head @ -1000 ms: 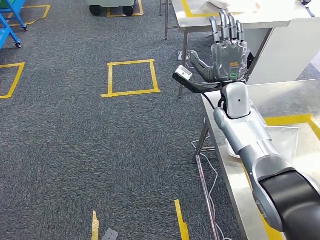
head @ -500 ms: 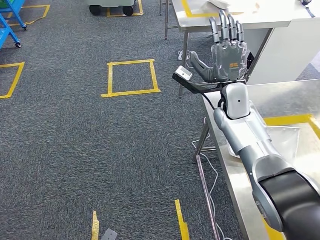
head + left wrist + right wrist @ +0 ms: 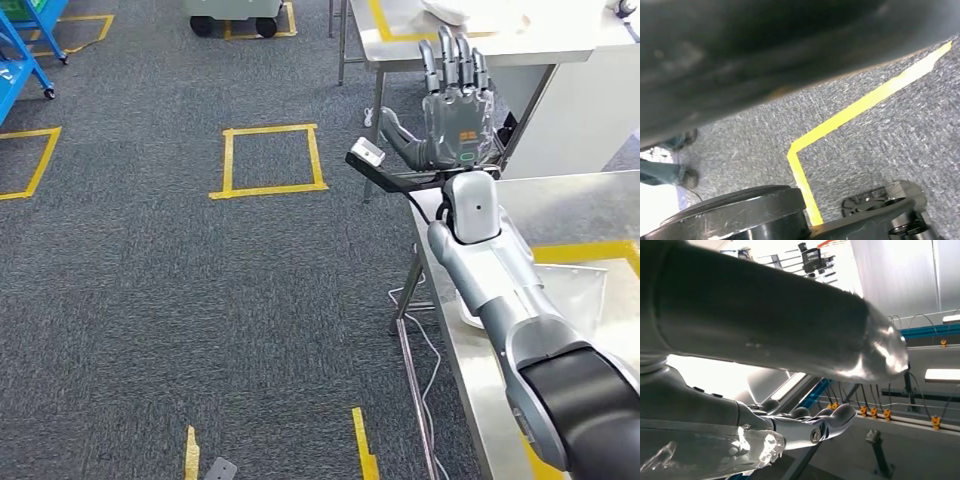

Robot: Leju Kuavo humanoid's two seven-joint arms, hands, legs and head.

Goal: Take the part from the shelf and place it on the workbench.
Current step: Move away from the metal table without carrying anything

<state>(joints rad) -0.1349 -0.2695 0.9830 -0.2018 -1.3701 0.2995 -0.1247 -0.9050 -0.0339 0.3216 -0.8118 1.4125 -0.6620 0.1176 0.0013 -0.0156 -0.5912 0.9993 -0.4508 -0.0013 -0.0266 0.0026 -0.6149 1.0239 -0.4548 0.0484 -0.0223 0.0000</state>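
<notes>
Gleaming silver right hand [image 3: 453, 112], seemingly empty.

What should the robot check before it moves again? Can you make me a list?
1. Right hand empty: ok. Its fingers are straight and apart in the head view.
2. Something set on the workbench: ok. A clear tray lies there.
3. The part is in the tray: cannot tell, the arm hides some of it.
4. Tray inside the yellow tape: cannot tell, the arm hides its near side.
5. Hand away from the tray: ok. It is raised near the bench's far corner.
6. Safe footing: not ok. A cable lies on the floor by the bench leg.
</notes>
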